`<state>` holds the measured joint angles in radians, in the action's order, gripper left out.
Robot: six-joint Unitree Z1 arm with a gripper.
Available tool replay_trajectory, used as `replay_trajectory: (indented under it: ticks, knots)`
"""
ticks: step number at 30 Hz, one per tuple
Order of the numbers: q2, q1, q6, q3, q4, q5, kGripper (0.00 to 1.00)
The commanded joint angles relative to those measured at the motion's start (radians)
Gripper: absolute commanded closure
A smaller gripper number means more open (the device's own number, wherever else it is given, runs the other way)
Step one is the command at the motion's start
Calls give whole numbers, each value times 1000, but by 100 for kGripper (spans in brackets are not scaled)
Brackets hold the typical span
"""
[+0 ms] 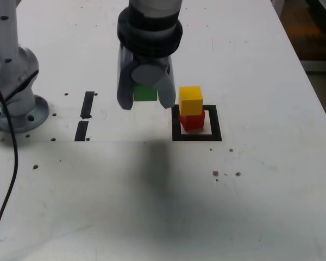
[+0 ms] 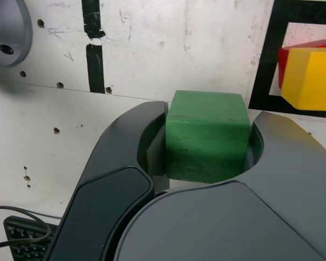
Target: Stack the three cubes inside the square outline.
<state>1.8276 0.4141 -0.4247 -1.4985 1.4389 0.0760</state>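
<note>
Your fingers (image 2: 280, 138) grip the green cube (image 2: 207, 137), likely light and stiff; keep hold of its opposite sides.

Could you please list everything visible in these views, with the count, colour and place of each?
red cube: one, red, inside the square outline
yellow cube: one, yellow, on top of the red cube
green cube: one, green, held between the gripper's fingers
square outline: one, black, around the red cube
tape strips: two, black, toward the exterior view's left
table: one, white with dark specks, under everything
keyboard: one, black, partly in the wrist view
cable: black, along the exterior view's left edge
arm: one, grey and black, above the table
gripper: one, grey, closed on the green cube
</note>
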Motion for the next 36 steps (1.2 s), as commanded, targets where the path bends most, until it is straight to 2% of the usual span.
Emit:
replay_trajectory:
  ticks: [1,8,18,36]
  knots:
    - [6,-25,35,-57,17,19,78]
    - [25,-97,134,-158,41,36,78]
    - [82,-167,219,-213,33,7,78]
    - [123,-191,238,-216,-11,-4,76]
